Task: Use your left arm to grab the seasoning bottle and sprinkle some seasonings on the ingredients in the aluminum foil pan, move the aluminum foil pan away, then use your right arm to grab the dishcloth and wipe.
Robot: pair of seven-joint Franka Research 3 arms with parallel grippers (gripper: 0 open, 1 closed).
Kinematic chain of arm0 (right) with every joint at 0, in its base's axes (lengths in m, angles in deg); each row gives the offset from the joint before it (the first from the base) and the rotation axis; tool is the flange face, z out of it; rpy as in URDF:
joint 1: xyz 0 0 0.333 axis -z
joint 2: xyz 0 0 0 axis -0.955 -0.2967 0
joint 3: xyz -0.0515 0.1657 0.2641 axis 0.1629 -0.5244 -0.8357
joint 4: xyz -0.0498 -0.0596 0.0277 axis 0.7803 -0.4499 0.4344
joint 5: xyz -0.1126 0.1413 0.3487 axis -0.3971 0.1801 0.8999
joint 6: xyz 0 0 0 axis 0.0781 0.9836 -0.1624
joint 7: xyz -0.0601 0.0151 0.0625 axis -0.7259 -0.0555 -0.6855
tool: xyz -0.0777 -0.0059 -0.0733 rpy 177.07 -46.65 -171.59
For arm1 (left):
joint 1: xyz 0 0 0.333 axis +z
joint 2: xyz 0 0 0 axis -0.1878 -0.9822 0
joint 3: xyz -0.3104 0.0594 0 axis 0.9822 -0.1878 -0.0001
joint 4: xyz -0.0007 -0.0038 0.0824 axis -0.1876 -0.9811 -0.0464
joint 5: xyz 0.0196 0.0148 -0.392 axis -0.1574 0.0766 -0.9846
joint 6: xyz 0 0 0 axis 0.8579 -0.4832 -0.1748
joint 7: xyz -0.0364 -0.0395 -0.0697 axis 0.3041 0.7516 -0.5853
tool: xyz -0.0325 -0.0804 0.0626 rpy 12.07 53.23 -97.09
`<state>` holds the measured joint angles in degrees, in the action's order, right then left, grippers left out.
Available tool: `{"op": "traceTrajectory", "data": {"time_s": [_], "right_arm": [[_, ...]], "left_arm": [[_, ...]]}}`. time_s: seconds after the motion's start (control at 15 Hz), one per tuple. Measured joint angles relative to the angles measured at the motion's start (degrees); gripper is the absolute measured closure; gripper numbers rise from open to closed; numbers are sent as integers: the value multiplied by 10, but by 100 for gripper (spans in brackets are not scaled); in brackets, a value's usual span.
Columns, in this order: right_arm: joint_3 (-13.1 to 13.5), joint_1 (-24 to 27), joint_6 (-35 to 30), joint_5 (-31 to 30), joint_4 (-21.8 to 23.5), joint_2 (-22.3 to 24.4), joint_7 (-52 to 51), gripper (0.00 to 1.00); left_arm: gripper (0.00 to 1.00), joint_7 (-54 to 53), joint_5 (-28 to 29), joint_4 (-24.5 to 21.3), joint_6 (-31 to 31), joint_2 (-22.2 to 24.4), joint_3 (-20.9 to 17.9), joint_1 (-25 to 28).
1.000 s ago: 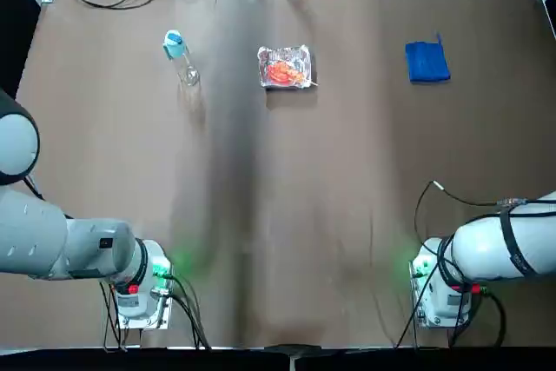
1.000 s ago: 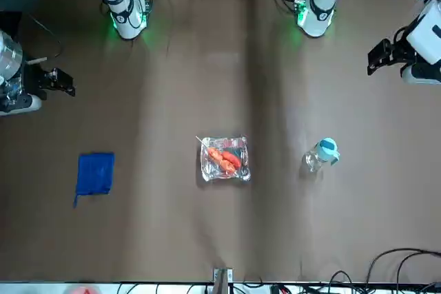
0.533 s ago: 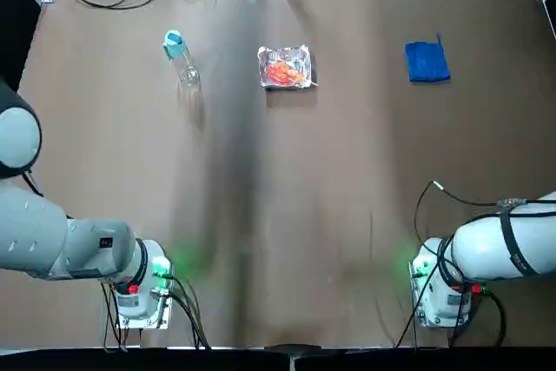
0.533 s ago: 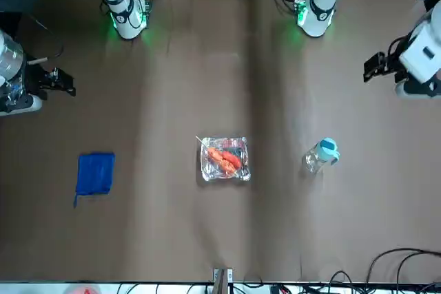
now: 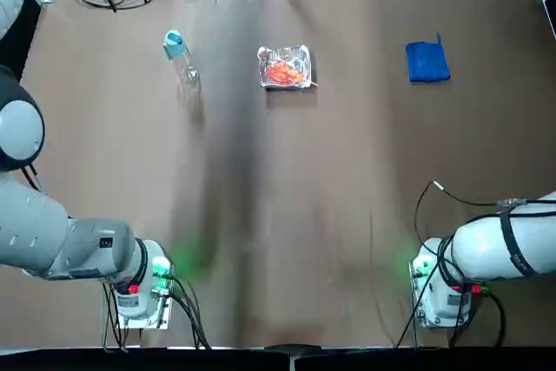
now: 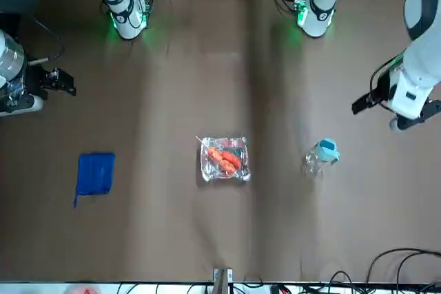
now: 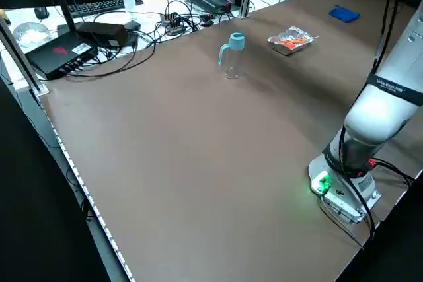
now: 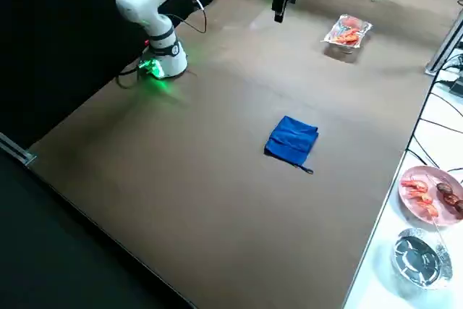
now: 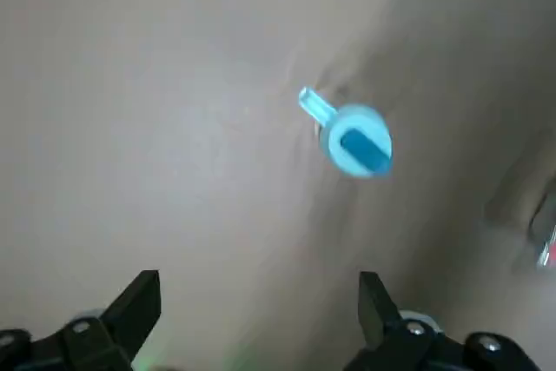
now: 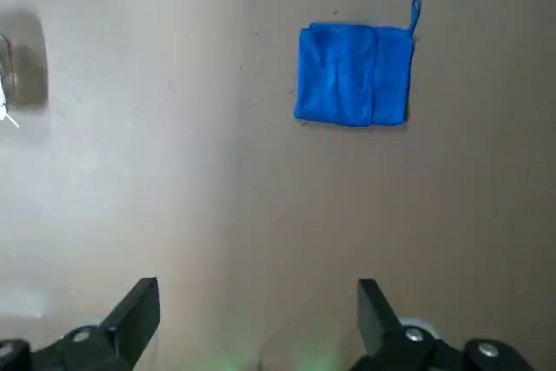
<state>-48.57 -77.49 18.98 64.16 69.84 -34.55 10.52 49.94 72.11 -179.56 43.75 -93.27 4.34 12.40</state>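
Clear plastic with a light blue cap — that is the seasoning bottle [image 5: 180,59], standing upright on the brown counter [image 5: 278,215] toward the far edge on my left half. From the left wrist camera I look almost straight down on it [image 9: 354,139]: a round cap with a darker blue flap on top and a thin handle sticking out to one side. The left gripper [image 9: 258,308] hangs above the counter near the bottle, not touching it, and its fingers [image 9: 139,303] are spread wide with nothing between them; in the front view it [image 6: 372,99] sits up and to the right of the bottle [image 6: 322,155], out toward the picture's right edge.

The aluminum foil pan [image 5: 284,67] lies mid-counter at the same depth as the bottle, well apart from it — crinkled silver, roughly square, holding the ingredients [image 5: 282,70], a small heap of orange-red pieces.

The dishcloth [image 5: 426,62] lies flat on my right half, bright blue, folded roughly square with a small loop at one corner [image 10: 354,73]. The right gripper [image 10: 258,308] hovers well short of it, fingers [image 10: 375,303] spread and empty.

A round dish of red food [image 8: 432,193] sits off the brown mat beyond the far edge.
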Motion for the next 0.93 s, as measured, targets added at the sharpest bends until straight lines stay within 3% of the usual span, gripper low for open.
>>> {"op": "traceTrajectory", "data": {"time_s": [0.6,0.93], "right_arm": [[0,0,0,0,1,0,0,0],[0,0,-3,0,1,0,0,0]], "left_arm": [[0,425,1,-12,139,-107,-1,0],[0,565,35,-13,215,-186,-6,1]]}}
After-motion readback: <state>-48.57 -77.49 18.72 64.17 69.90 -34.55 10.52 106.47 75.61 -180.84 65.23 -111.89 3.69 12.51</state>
